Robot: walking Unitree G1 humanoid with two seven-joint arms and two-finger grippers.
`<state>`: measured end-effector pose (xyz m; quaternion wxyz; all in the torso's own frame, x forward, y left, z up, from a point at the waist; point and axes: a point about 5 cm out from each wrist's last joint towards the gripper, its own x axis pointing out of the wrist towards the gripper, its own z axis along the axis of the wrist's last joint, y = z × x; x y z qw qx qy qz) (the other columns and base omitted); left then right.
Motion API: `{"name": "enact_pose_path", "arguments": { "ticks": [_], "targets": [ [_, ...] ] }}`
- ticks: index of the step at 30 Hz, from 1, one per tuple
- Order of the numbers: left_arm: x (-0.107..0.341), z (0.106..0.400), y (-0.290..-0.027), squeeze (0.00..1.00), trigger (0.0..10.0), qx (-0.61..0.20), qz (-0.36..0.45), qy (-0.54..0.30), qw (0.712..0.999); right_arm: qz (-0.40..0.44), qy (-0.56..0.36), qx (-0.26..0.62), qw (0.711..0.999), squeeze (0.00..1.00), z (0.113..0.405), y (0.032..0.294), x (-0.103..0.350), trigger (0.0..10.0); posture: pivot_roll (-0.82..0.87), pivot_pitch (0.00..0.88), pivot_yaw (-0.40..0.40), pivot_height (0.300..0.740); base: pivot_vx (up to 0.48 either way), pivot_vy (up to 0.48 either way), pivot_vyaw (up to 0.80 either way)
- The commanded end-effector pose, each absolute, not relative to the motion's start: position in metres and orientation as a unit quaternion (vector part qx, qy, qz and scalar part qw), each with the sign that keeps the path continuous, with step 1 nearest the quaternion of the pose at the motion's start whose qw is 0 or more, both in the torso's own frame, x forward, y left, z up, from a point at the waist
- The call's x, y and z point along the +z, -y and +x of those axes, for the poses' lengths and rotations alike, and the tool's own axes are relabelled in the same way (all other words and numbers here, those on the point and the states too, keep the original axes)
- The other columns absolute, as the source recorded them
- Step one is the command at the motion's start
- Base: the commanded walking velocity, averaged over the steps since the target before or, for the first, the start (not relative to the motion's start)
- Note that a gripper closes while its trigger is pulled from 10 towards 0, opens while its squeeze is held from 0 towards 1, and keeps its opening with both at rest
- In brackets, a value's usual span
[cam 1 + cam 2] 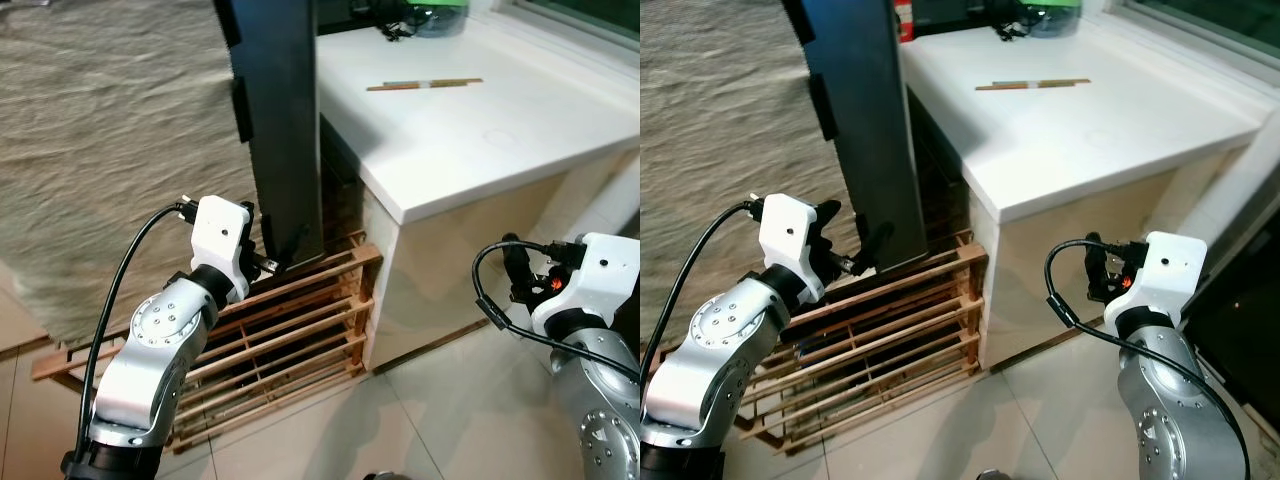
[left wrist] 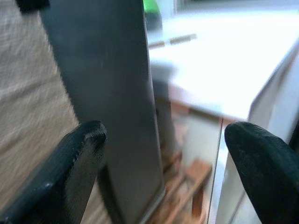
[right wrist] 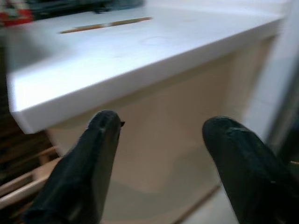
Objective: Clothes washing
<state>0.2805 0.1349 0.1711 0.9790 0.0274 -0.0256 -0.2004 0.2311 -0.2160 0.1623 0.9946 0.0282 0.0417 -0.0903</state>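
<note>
Just beyond left hand, fingers spread: dark door panel; right hand spread, idle.

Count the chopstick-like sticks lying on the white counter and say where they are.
2, as far as I can tell: thin wooden sticks lying side by side toward the far side of the white counter, apart from the dark clutter at its back edge.

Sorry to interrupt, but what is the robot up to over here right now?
The left gripper is open at the bottom edge of a tall dark panel, above a wooden slatted rack. The right gripper is open and holds nothing, in front of the white counter. A beige cloth hangs behind.
</note>
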Motion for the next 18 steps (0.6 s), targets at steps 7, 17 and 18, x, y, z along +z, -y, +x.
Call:
{"name": "enact_pose_path", "arguments": {
  "ticks": [7,17,18],
  "targets": [
    [0.165,0.283,-0.146,0.0,10.0,-0.132,0.071,0.027,0.988,-0.009,-0.01,-0.101,0.995,0.0,0.253,0.201,0.171,10.0,-0.04,0.0,0.027,0.74,0.0,0.0,-0.77],
    [0.164,0.275,-0.142,0.0,10.0,-0.163,0.072,-0.011,0.984,-0.009,-0.033,-0.075,0.997,0.0,0.264,0.192,0.162,10.0,0.03,0.0,-0.036,0.74,0.0,0.0,-0.76],
    [0.165,0.275,-0.143,0.0,10.0,-0.156,0.067,-0.008,0.985,-0.009,-0.033,-0.076,0.997,0.0,0.264,0.192,0.161,10.0,0.03,0.0,-0.036,0.74,0.0,0.0,-0.76]
  ]
}}
